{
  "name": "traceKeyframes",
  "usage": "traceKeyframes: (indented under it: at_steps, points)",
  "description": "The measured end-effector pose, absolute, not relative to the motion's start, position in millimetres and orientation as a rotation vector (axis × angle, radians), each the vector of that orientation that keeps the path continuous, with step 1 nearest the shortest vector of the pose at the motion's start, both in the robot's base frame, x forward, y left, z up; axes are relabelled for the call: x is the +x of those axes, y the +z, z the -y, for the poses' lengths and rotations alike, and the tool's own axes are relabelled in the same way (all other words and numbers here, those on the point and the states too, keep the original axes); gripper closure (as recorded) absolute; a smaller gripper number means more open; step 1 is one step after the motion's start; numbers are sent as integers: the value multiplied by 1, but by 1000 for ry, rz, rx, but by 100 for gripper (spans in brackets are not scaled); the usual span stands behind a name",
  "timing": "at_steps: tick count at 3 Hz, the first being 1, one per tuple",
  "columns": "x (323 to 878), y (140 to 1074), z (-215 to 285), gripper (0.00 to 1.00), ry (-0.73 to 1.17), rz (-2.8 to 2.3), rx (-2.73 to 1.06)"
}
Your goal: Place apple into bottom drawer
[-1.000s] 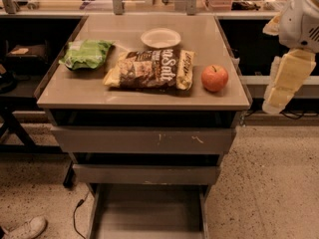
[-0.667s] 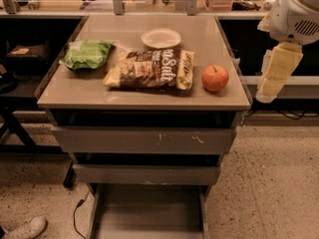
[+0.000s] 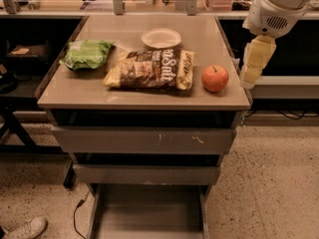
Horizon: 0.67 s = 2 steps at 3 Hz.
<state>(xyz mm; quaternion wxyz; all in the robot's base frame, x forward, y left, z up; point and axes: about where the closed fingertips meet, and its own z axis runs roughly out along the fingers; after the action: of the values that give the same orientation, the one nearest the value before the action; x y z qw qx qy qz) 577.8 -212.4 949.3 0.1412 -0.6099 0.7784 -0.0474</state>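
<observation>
The gripper (image 3: pixel 248 77) is held in the air just off the right edge of the cabinet top (image 3: pixel 89 94), pointed downward from the white arm (image 3: pixel 277 5). Whether it is open or closed cannot be told. The apple (image 3: pixel 215 78) is found close to its left, set upright on the cabinet top near the front right corner and apart from the gripper. Just left of the apple, a brown chip bag (image 3: pixel 151 69) is laid flat, and behind that bag a white bowl (image 3: pixel 161 38) is placed. A green bag (image 3: pixel 86 55) is laid further left, near the left edge.

Below the top, two upper drawers (image 3: pixel 144 141) are seen with scuffed grey fronts, each pulled out slightly. The bottom drawer (image 3: pixel 149 213) is pulled out furthest, and its flat grey floor is exposed between thin side rails. A white shoe (image 3: pixel 27 229) is seen on the speckled floor at the lower left.
</observation>
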Motion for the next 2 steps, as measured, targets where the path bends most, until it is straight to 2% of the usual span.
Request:
traceKeyframes:
  at_steps: [2]
  points:
    - [597, 909, 188, 0, -82, -2206, -1831]
